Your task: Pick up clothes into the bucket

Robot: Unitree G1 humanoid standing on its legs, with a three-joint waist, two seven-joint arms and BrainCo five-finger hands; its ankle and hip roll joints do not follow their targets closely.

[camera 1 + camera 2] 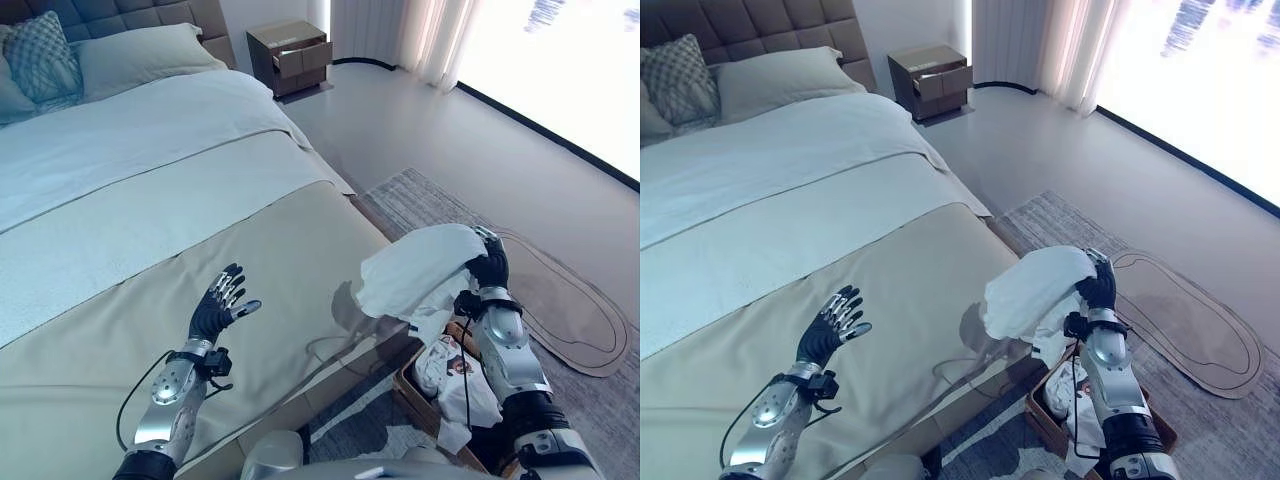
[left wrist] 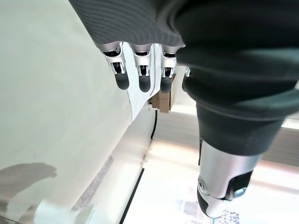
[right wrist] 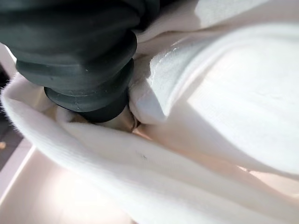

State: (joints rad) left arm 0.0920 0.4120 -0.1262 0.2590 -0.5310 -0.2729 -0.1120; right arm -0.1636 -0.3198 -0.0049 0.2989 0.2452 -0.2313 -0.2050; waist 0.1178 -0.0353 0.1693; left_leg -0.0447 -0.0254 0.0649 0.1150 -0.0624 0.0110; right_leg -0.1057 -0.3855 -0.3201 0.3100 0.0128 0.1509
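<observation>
Two hands: the left hand point(image 1: 214, 311) is raised over the bed, the right hand point(image 1: 489, 264) is at the bed's foot corner.
Left hand: fingers point(image 2: 143, 77) straight and spread, grasping nothing, above the beige cover.
Right hand: lifted at the corner of the bed with the white soft cloth garment point(image 1: 415, 270) bunched against it; the cloth wraps the dark ribbed cover in the right wrist view and hides the fingers, so I cannot tell whether they are curled round it.
White garment: held up in the air beside the corner of the bed, its folds hanging down above the box on the floor, apart from the bed cover.
Bucket: a brown open box point(image 1: 414, 392) on the floor by the bed's foot, under the right arm; a white printed garment point(image 1: 447, 370) already lies in it and spills over its edge.
Bed: wide bed with a beige cover point(image 1: 260, 300) at the foot, a pale sheet point(image 1: 130, 150) higher up and pillows point(image 1: 135, 55) at a padded headboard.
Floor: a grey patterned rug point(image 1: 420, 200) beside the bed.
Back wall: a brown wooden bedside cabinet point(image 1: 290, 55) with one drawer pulled partly open, next to pale curtains point(image 1: 430, 35).
</observation>
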